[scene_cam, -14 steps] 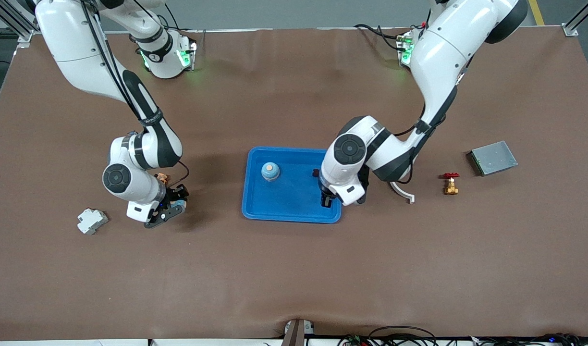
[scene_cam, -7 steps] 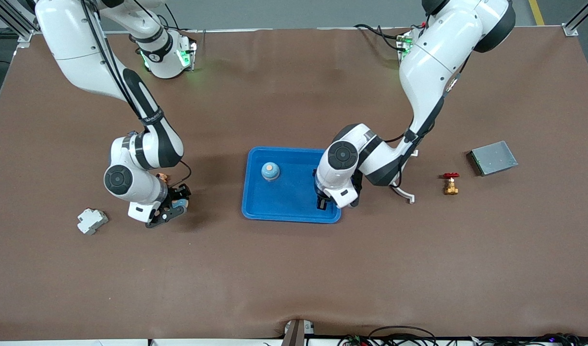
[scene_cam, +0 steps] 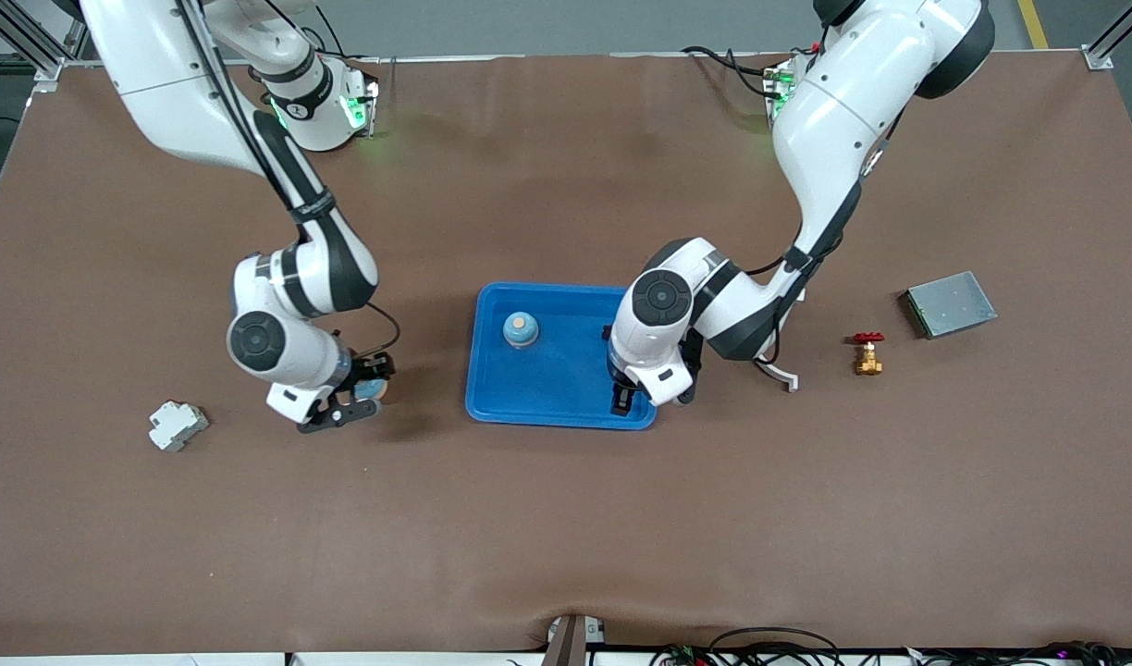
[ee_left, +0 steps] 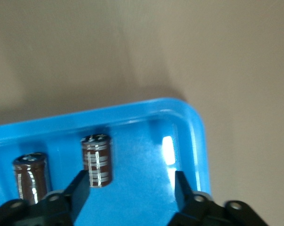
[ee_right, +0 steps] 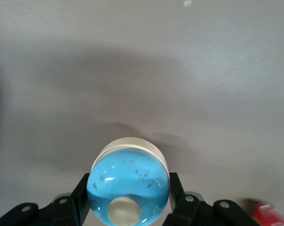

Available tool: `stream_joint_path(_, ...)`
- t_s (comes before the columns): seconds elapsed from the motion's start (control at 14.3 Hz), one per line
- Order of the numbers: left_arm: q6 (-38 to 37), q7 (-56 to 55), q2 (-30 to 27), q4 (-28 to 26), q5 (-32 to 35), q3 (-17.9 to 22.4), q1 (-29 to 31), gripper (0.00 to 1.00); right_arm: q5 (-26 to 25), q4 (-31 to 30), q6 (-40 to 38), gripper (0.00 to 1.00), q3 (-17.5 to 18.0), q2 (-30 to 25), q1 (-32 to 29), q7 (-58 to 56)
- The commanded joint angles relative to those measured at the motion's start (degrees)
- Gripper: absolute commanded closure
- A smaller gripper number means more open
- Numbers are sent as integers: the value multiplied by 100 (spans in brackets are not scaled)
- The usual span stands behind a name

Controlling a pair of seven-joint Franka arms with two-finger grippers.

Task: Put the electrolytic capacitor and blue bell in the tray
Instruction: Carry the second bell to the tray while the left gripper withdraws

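Blue plastic with a glossy sheen, the tray (scene_cam: 566, 393) lies mid-bench with rounded corners and a raised rim. Inside it rest two brown, silver-striped electrolytic capacitors (ee_left: 97, 160), on their sides near a corner, and a domed blue bell (scene_cam: 521, 330) farther from the front camera. The left tool (ee_left: 132, 190) is low over that corner; its fingers, clenched a second ago, now stand apart, released from the nearer capacitor. The right tool (ee_right: 127, 200), having shifted toward the tray, grasps a second blue bell (ee_right: 128, 188) over the brown matte bench (scene_cam: 566, 518). A grey metal box (scene_cam: 950, 303), a red-handled brass valve (scene_cam: 867, 353) and a white breaker (scene_cam: 177, 425) lie around.
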Motion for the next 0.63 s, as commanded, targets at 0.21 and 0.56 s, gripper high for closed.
stream_joint_path(0.21, -1487, 1292, -1204, -69, 81, 37, 259, 0, 7, 186, -99, 84, 201, -80, 745, 2215)
stream_joint_path(0.56, -2534, 3613, -1917, -51, 117, -6, 565, 0, 15, 459, -29, 84, 201, 16, 1247, 3491)
